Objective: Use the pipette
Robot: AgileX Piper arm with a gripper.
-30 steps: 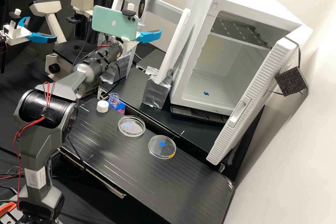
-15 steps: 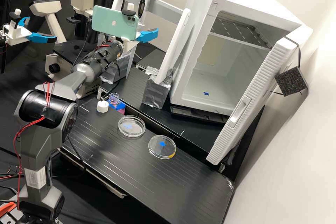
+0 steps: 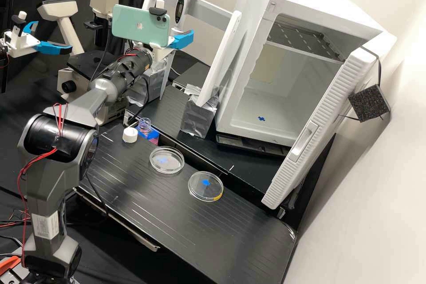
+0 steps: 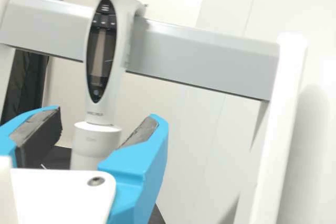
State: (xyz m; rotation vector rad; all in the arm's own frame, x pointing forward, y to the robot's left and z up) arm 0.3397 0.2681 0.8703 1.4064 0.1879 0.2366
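So there's one pipette point(image 4: 102, 61), roughly upright at the grey crossbar point(image 4: 205, 64) of one white rack point(image 4: 278, 124), and the one gripper point(image 3: 183, 41) is right by it, its two blue fingers point(image 4: 139, 156) apart on either side of the lower body. Down on the black counter point(image 3: 186, 226) I count two clear round dishes point(image 3: 167, 162), one white cap point(image 3: 130, 135), and one small clear bottle point(image 3: 144, 127) just beside the cap.

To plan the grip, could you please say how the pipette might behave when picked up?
The pipette looks hard, so probably stiff; its smooth surface could be slippery. Long and supported near its top at the rail, it may swing or tilt.
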